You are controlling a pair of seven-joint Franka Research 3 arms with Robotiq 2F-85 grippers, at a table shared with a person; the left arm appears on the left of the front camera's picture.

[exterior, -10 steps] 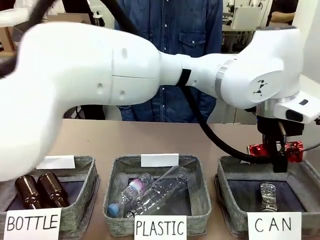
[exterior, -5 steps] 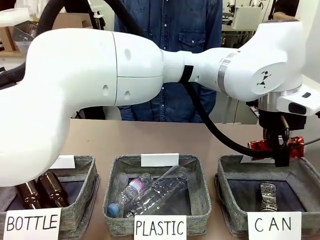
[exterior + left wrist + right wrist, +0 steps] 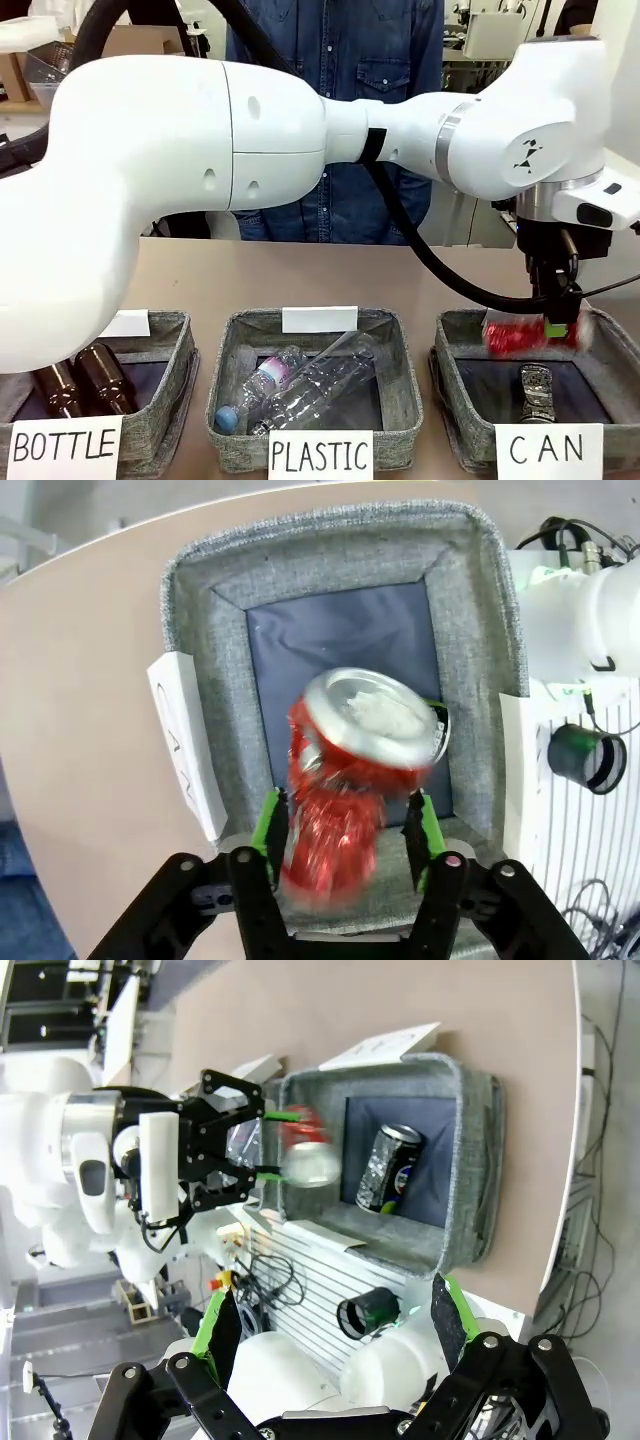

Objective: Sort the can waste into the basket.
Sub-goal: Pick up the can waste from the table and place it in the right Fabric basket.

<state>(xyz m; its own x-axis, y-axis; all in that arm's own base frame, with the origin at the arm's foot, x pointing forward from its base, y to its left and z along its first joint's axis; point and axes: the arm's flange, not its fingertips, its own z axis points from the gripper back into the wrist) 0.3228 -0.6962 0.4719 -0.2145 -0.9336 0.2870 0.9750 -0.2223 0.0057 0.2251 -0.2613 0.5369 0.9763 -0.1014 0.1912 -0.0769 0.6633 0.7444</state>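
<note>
Above the CAN basket [image 3: 470,385], in the front view, the left gripper [image 3: 556,318] hung spread with the blurred red can [image 3: 520,336] just below its fingertips, seemingly dropping; the silvery can [image 3: 537,392] lay inside. This looked like the release step, so next the arm need only lift clear.

In the left wrist view, the can sat between parted green pads [image 3: 267,820], basket floor beneath.

In the right wrist view, the right gripper [image 3: 330,1328] stood spread, empty, well apart.
</note>
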